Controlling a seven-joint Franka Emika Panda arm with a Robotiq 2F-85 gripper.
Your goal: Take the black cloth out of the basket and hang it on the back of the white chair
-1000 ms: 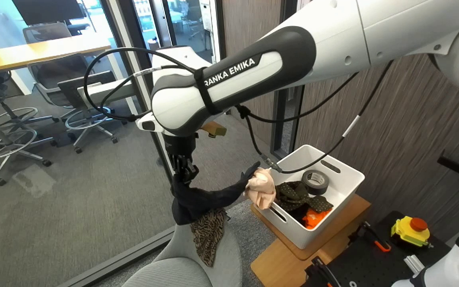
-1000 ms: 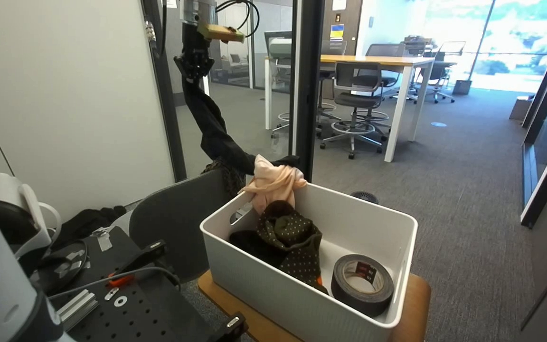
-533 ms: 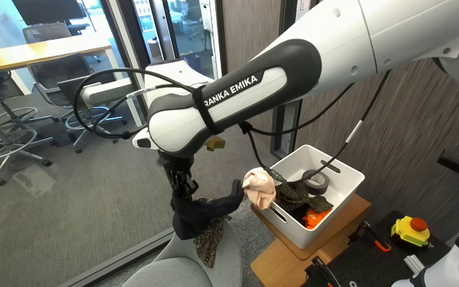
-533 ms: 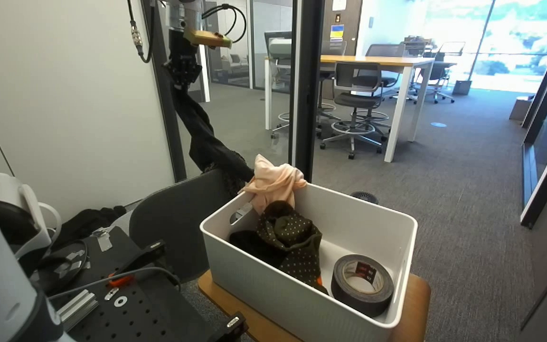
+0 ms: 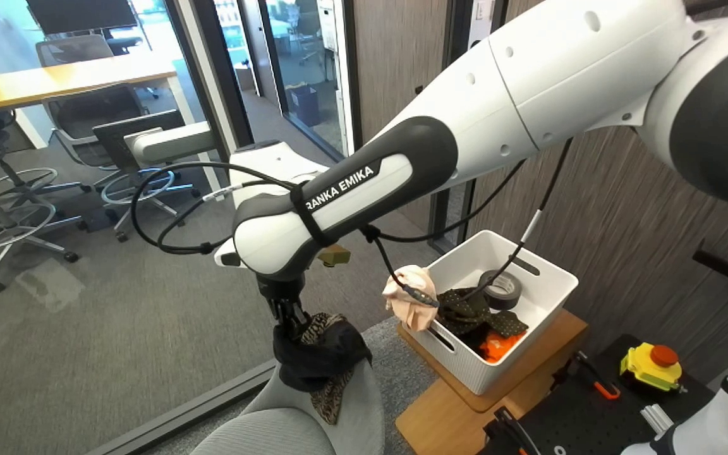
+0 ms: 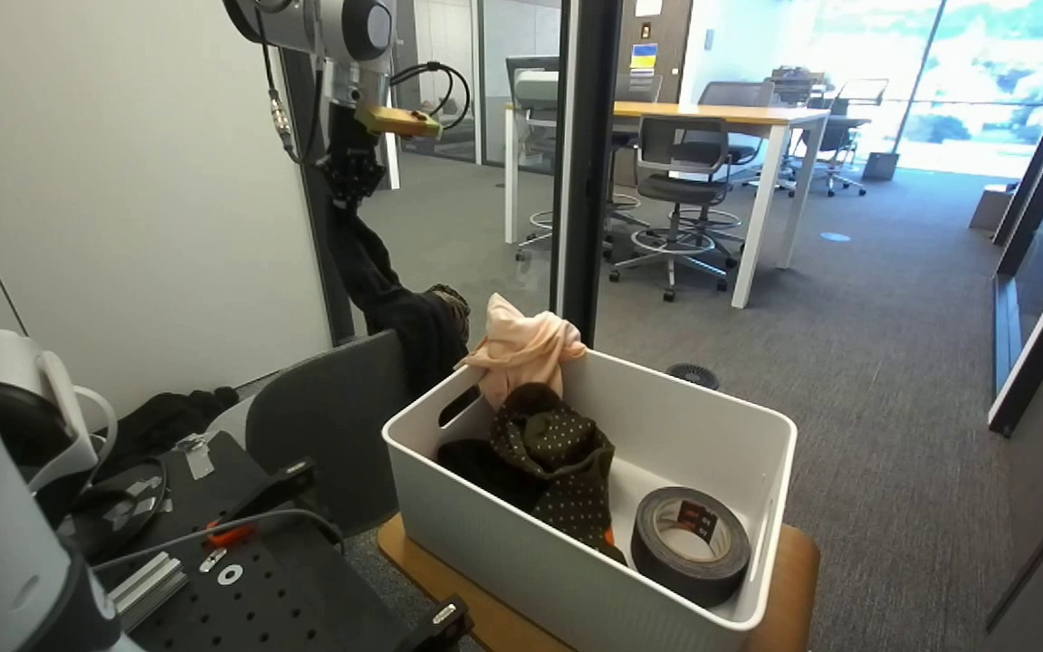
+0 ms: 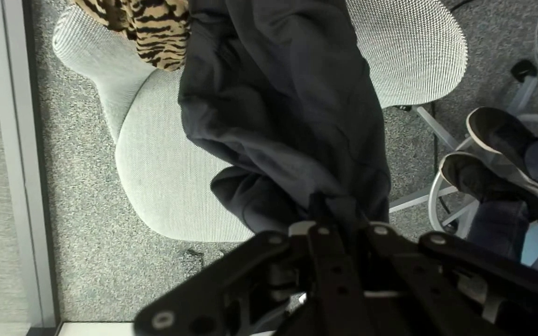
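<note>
The black cloth (image 5: 329, 360) lies draped over the back of the white chair (image 5: 282, 430). In an exterior view its upper end (image 6: 363, 258) rises to my gripper (image 6: 347, 201), above and beside the chair back (image 6: 322, 426). In the wrist view my gripper (image 7: 334, 224) is shut on the black cloth (image 7: 292, 107), with the pale chair seat (image 7: 171, 182) below. A brown speckled cloth (image 5: 329, 404) is on the chair back, partly under the black cloth. The white basket (image 6: 521, 561) stands beside the chair, clear of the black cloth.
A peach-beige cloth (image 6: 526, 349) hangs over the basket's rim near the chair. A dotted dark cloth (image 6: 567, 462) and a tape roll (image 6: 692, 543) lie in the basket. A glass wall frame (image 5: 181, 411) runs behind the chair. A person's feet (image 7: 498, 158) show in the wrist view.
My gripper has moved down toward the chair back. The black cloth's free end, earlier stretched toward the peach cloth at the basket, has pulled away and now hangs over the chair back.
</note>
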